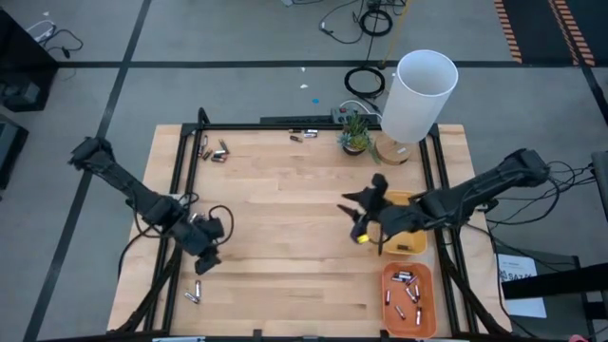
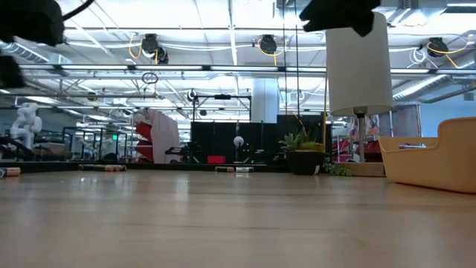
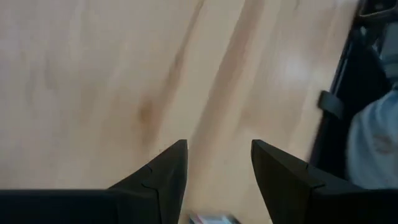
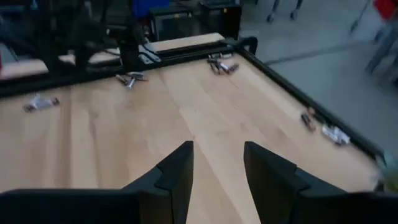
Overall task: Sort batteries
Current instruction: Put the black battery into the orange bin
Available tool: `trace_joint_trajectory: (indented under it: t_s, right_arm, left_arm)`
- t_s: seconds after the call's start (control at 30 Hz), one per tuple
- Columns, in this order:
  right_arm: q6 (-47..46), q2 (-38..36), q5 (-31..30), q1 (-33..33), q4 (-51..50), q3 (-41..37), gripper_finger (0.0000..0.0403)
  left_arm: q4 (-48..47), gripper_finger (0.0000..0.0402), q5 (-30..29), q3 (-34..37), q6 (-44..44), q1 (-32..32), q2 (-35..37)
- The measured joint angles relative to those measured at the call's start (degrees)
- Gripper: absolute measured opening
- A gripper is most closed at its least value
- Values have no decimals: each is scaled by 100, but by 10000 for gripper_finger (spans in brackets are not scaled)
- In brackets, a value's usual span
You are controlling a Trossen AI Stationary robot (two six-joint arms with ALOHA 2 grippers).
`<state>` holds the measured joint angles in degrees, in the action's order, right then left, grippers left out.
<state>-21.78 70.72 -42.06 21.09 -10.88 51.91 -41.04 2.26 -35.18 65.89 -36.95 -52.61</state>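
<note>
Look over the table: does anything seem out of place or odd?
Yes: batteries lie loose at the far left corner, more near the left gripper, outside the orange tray.

Landmark, the lamp (image 1: 418,95) at the table's (image 1: 285,209) far right corner. A plant (image 1: 354,133) stands just left of it. Two trays lie nearer than it along the right edge: one tray (image 1: 407,237), then another (image 1: 408,299) holding batteries (image 1: 407,290). More batteries (image 1: 217,152) lie far to its left.
</note>
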Motion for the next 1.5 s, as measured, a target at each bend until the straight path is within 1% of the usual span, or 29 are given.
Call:
trace_joint_trajectory:
  t_s: [0.07,0.13,0.27,0.4,0.57,0.63,0.73,1.07,1.2,1.3,1.5]
  right_arm:
    - [398,279,-4,-29,387,-60,132]
    - [662,585,-1,-78,535,-76,132]
    - [1281,1052,12,-225,671,-74,132]
    - [1679,1191,-5,-446,708,-74,132]
    - [2129,1032,-3,-698,879,-74,132]
    - [2242,944,3,-775,988,-69,132]
    - [2462,926,5,-885,1227,-69,132]
    - [2964,942,81,-1100,2113,-69,132]
    - [3003,942,353,-1145,2248,-69,132]
    - [2989,942,480,-1173,2273,-67,132]
    - [2703,942,491,-1168,2136,-67,132]
  left_arm:
    - [-234,187,184,-148,1043,-175,-119]
    - [-245,187,197,-161,2102,-424,-251]
    - [-252,187,190,-161,3894,-912,-689]
    - [7,187,171,-157,5065,-1304,-1185]
    - [566,187,211,-158,6030,-1783,-1767]
    - [581,187,299,-253,6358,-1959,-1985]
    - [389,187,405,-412,6565,-2151,-2201]
    - [172,187,597,-478,6426,-2219,-2721]
    - [196,187,627,-478,6242,-2219,-2876]
    - [194,187,786,-484,6065,-2214,-3090]
    - [202,182,809,-512,5357,-2121,-3659]
